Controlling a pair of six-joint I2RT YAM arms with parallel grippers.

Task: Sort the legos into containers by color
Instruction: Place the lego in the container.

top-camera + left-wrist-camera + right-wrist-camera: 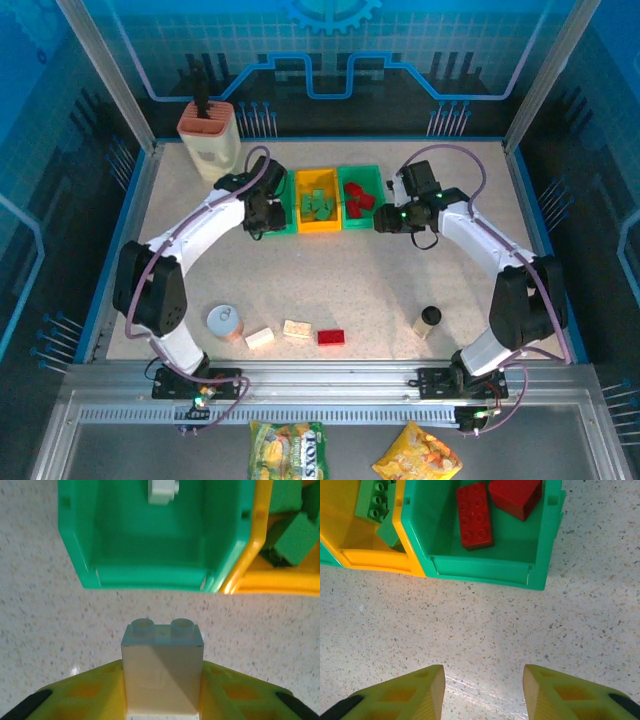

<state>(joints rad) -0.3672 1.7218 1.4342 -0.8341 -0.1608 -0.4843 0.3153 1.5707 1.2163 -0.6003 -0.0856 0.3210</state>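
The left gripper (162, 669) is clamping a cream brick (162, 680) between its yellow fingers (95, 692), studs pointing ahead toward the left green bin (150, 576). It's hanging just short of that bin's front wall, not over the opening yet by my read. Pinching the flat sides is keeping the brick square, which should make for a clean drop.

Inside that bin another cream piece (163, 491) is lying near the middle, so this looks like the cream home. Next door, the yellow bin (265, 582) is holding green bricks (292, 542).

Across the way, the right gripper (483, 680) is partly open with nothing between its fingers. It's hovering over bare table (485, 625) just in front of the right green bin (480, 570), where red bricks (475, 516) are lying.

From above, two loose cream bricks (260, 338) and a loose red brick (331, 337) are waiting at the near edge, well apart from the bins. I'm judging the sort mostly done: those three, plus the one in hand.
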